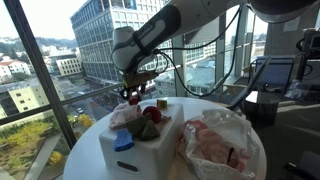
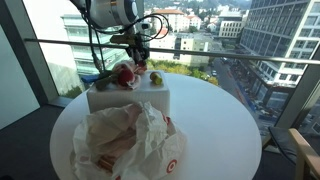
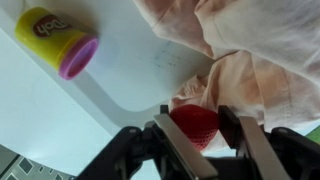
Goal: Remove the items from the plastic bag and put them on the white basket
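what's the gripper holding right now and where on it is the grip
The gripper holds a small red item, pinched on its two opposite sides between the fingers, as the wrist view shows.

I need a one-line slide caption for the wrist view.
Claw shut on a red item, yellow tub lying nearby.

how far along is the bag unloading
Done: several items already sit on the white basket. In hand: the gripper holds a red item over the basket. Left: the plastic bag shows red and pink through it, so more seems to remain.
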`<state>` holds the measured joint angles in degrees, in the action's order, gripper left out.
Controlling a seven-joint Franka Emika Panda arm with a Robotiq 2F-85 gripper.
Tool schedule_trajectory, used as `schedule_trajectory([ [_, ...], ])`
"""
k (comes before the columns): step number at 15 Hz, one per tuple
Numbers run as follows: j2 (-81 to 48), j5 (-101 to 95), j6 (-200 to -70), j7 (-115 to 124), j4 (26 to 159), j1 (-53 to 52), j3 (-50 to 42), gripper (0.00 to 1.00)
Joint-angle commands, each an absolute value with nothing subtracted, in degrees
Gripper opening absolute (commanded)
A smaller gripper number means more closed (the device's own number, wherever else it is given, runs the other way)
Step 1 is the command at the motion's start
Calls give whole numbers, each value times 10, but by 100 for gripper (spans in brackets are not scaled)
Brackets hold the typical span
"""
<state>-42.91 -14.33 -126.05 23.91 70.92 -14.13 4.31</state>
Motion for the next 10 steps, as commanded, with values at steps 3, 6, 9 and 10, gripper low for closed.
schedule_trajectory([
  [3, -480, -125, -1194, 253, 614, -183, 6, 77],
  [6, -451, -130, -1124, 295, 623, -209, -7, 96],
  [9, -415, -147, -1055, 373, 636, -227, -15, 100],
  [10, -402, -148, -1035, 399, 645, -231, -18, 100],
])
